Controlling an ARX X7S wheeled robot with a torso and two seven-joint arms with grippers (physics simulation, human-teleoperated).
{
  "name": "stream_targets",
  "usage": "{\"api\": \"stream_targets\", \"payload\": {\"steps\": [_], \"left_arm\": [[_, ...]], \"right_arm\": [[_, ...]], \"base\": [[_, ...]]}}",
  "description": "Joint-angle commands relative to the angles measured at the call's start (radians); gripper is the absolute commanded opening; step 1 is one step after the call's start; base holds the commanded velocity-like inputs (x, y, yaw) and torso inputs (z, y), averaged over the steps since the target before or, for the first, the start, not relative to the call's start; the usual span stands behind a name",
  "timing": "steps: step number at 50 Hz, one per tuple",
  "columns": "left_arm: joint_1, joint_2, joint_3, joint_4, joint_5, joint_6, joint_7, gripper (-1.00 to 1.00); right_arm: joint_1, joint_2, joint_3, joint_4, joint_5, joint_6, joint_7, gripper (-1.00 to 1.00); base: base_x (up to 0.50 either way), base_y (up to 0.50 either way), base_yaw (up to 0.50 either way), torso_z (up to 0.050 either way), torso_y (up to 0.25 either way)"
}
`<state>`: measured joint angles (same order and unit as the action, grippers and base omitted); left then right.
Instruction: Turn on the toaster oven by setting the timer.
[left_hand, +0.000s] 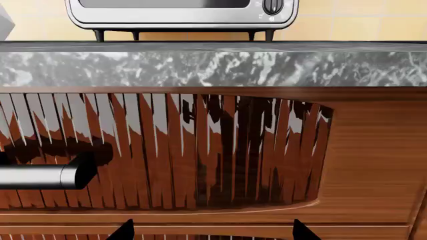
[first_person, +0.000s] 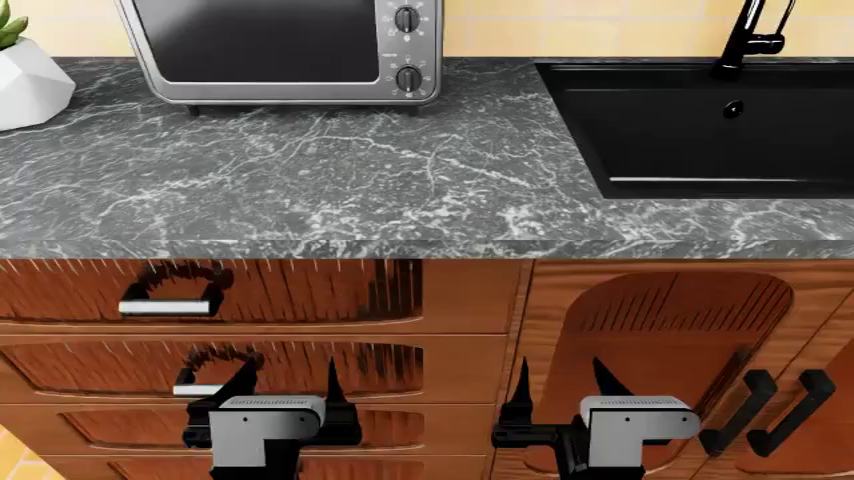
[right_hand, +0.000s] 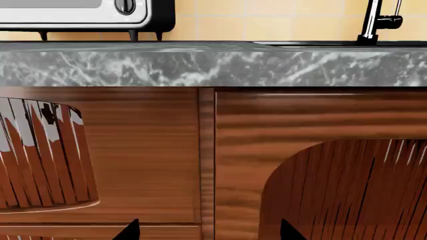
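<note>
We see a kitchen with a pale yellow tiled wall (first_person: 601, 25) at the back and a long dark grey marble countertop (first_person: 347, 180) that runs across the whole head view. Under it stand brown wooden cabinets (first_person: 467, 300) with ribbed, shiny fronts.

On the left side we count four drawer fronts, one above the other; two of them show a silver bar handle (first_person: 167, 307). On the right side there are two cabinet doors, each with one black handle (first_person: 777, 410). One black sink (first_person: 694, 120) is set in the countertop at the right, with one black faucet (first_person: 754, 35) behind it. One white pot with a green plant (first_person: 27, 85) stands at the far left edge.

The toaster oven (first_person: 267, 50) stands at the back of the countertop, left of the sink, on short black feet. In the head view we can see only two of its black knobs; the lower one (first_person: 410, 79) has small white marks around it, but we cannot read any writing, so we cannot tell which knob is the timer.

The left gripper (first_person: 287, 385) and the right gripper (first_person: 557, 380) are both low, in front of the cabinets and well apart from the oven. Both have their fingers spread and hold nothing.
</note>
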<state>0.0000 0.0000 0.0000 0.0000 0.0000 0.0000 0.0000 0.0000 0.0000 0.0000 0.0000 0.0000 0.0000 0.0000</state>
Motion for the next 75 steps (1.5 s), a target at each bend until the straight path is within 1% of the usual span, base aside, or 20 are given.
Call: {"api": "stream_targets", "payload": {"steps": [1,18,21,23,25,26,29,33,34,35,38,42,44,48,53,57,60,67,73,75], "left_arm": [[-0.013,-0.016,0.025,-0.017,-0.013,0.002,-0.012,1.00],[-0.011,-0.059,0.073,-0.016,-0.068,-0.002,-0.046,1.00],[-0.012,-0.071,0.078,0.015,-0.058,-0.024,-0.059,1.00],[-0.003,-0.081,0.074,0.068,-0.056,-0.059,-0.071,1.00],[-0.011,-0.087,0.055,0.131,-0.075,-0.129,-0.084,1.00],[-0.007,-0.090,0.046,0.192,-0.073,-0.168,-0.101,1.00],[0.014,-0.101,0.021,0.361,-0.111,-0.297,-0.119,1.00],[0.027,-0.124,0.031,0.523,-0.115,-0.398,-0.130,1.00],[0.025,-0.127,0.031,0.565,-0.122,-0.442,-0.135,1.00],[0.009,-0.119,0.008,0.603,-0.180,-0.524,-0.128,1.00],[-0.019,-0.131,-0.012,0.677,-0.201,-0.626,-0.151,1.00],[-0.051,-0.147,-0.019,0.746,-0.205,-0.685,-0.169,1.00],[-0.083,-0.153,-0.031,0.787,-0.225,-0.764,-0.178,1.00],[-0.143,-0.152,-0.066,0.834,-0.277,-0.874,-0.185,1.00],[-0.271,-0.167,-0.094,0.887,-0.325,-1.071,-0.210,1.00],[-0.346,-0.182,-0.094,0.905,-0.341,-1.161,-0.221,1.00],[-0.437,-0.188,-0.108,0.926,-0.376,-1.289,-0.221,1.00],[-0.612,-0.169,-0.191,0.958,-0.447,-1.502,-0.207,1.00],[-0.694,-0.187,-0.200,0.930,-0.478,-1.566,-0.219,1.00],[-0.719,-0.202,-0.219,0.913,-0.559,-1.570,-0.271,1.00]], "right_arm": [[-0.016,0.016,-0.028,-0.009,0.021,-0.011,0.007,1.00],[-0.004,0.059,-0.073,-0.016,0.054,0.012,0.065,1.00],[0.003,0.069,-0.073,-0.063,0.052,0.060,0.080,1.00],[0.006,0.081,-0.074,-0.127,0.068,0.148,0.073,1.00],[-0.011,0.091,-0.080,-0.209,0.047,0.176,0.091,1.00],[-0.016,0.096,-0.074,-0.273,0.067,0.247,0.087,1.00],[-0.031,0.112,-0.061,-0.411,0.088,0.351,0.093,1.00],[-0.031,0.135,-0.051,-0.531,0.107,0.461,0.096,1.00],[-0.020,0.142,-0.047,-0.552,0.113,0.490,0.094,1.00],[-0.013,0.145,-0.035,-0.580,0.126,0.510,0.094,1.00],[0.002,0.159,-0.027,-0.612,0.137,0.530,0.089,1.00],[0.018,0.175,-0.033,-0.650,0.128,0.546,0.093,1.00],[0.039,0.188,-0.026,-0.709,0.135,0.609,0.097,1.00],[0.096,0.205,-0.019,-0.754,0.153,0.713,0.097,1.00],[0.202,0.229,-0.016,-0.809,0.187,0.888,0.090,1.00],[0.269,0.240,-0.013,-0.838,0.204,0.980,0.088,1.00],[0.365,0.244,0.002,-0.879,0.239,1.120,0.082,1.00],[0.538,0.242,0.030,-0.901,0.276,1.326,0.087,1.00],[0.632,0.242,0.032,-0.890,0.286,1.425,0.097,1.00],[0.654,0.242,0.028,-0.878,0.286,1.432,0.099,1.00]], "base": [[0.00,0.00,0.00,0.000,0.000],[0.00,0.00,0.00,0.000,0.000],[0.00,0.00,0.00,0.000,0.000],[0.00,0.00,0.00,0.000,0.000],[0.00,0.00,0.00,0.000,0.000],[0.00,0.00,0.00,0.000,0.000],[0.00,0.00,0.00,0.000,0.000],[0.00,0.00,0.00,0.000,0.000],[0.00,0.00,0.00,0.000,0.000],[0.00,0.00,0.00,0.000,0.000],[0.00,0.00,0.00,0.000,0.000],[0.00,0.00,0.00,0.000,0.000],[0.00,0.00,0.00,0.000,0.000],[0.00,0.00,0.00,0.000,0.000],[0.00,0.00,0.00,0.000,0.000],[0.00,0.00,0.00,0.000,0.000],[0.00,0.00,0.00,0.000,0.000],[0.00,0.00,0.00,0.000,0.000],[0.00,0.00,0.00,0.000,0.000],[0.00,0.00,0.00,0.000,0.000]]}}
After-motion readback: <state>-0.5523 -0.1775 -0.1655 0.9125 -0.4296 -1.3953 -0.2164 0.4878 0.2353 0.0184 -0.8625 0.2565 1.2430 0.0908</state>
